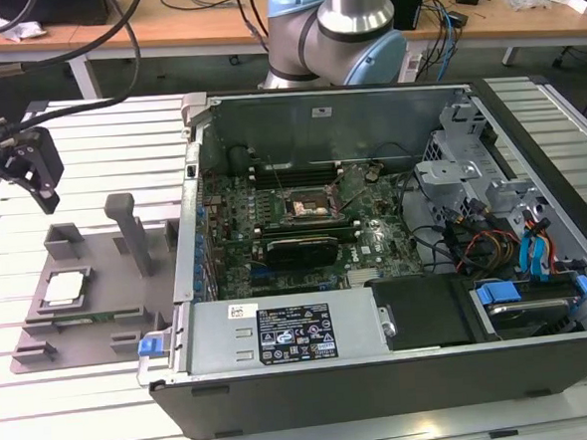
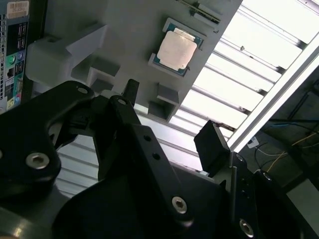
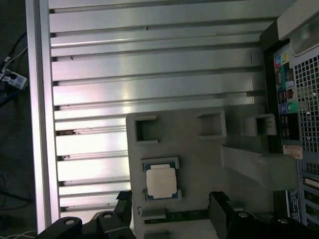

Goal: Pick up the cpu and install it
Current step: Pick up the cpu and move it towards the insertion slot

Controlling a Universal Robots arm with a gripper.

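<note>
While the gripper [image 1: 16, 202] hangs with fingers spread and nothing between them, the cpu [image 1: 63, 287] lies flat in the grey fixture plate [image 1: 104, 291], silver top up, edges square to the plate, below the gripper, apart.

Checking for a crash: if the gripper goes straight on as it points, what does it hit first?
Likely the grey fixture plate, just beside the cpu, going by the gripper in the first wrist view; depth unclear.

Cpu [image 1: 64, 287] on fixture plate [image 1: 101, 336], exterior view's left of computer case [image 1: 384, 399]
</note>
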